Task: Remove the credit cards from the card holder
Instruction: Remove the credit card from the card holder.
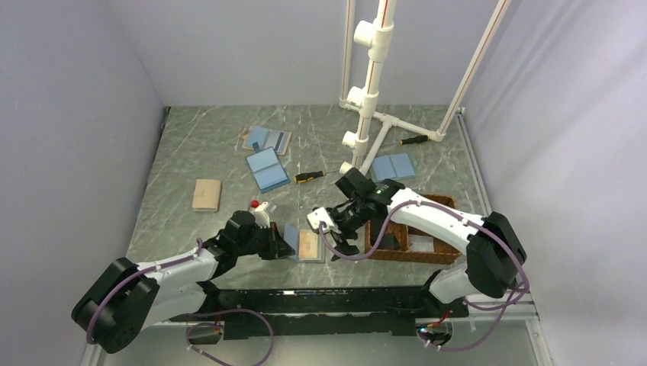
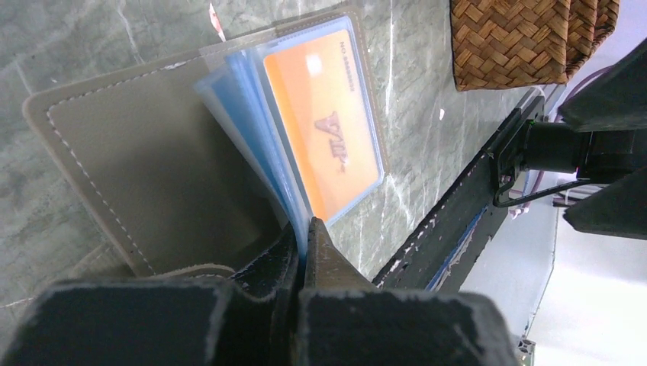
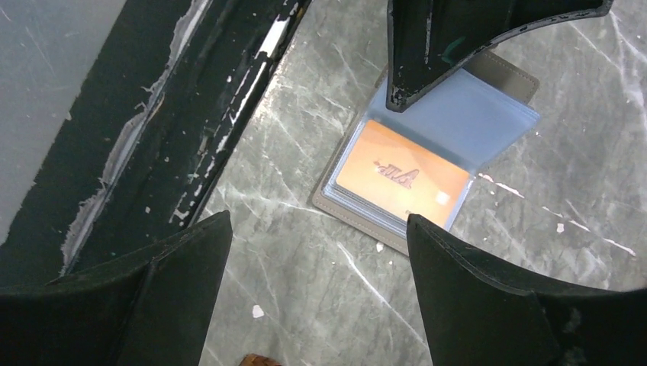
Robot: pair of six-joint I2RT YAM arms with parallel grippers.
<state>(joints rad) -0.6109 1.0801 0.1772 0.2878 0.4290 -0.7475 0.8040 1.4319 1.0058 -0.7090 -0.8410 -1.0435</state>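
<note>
The card holder (image 1: 309,248) lies open on the marble table between the arms, its tan leaf (image 2: 152,168) flat and its light blue clear sleeves fanned up. An orange credit card (image 2: 324,130) sits inside the top sleeve; it also shows in the right wrist view (image 3: 402,175). My left gripper (image 2: 305,229) is shut on the lower edge of the blue sleeves, at the holder's left side in the top view (image 1: 288,242). My right gripper (image 3: 320,252) is open and empty, hovering just right of the holder (image 1: 329,229), not touching it. Other cards are hidden.
A brown wicker tray (image 1: 427,244) stands right of the holder. Other open blue holders (image 1: 267,169) (image 1: 394,165), a closed tan one (image 1: 207,194), two screwdrivers (image 1: 309,176) and a white pipe stand (image 1: 370,91) lie behind. A black rail (image 1: 328,293) runs along the near edge.
</note>
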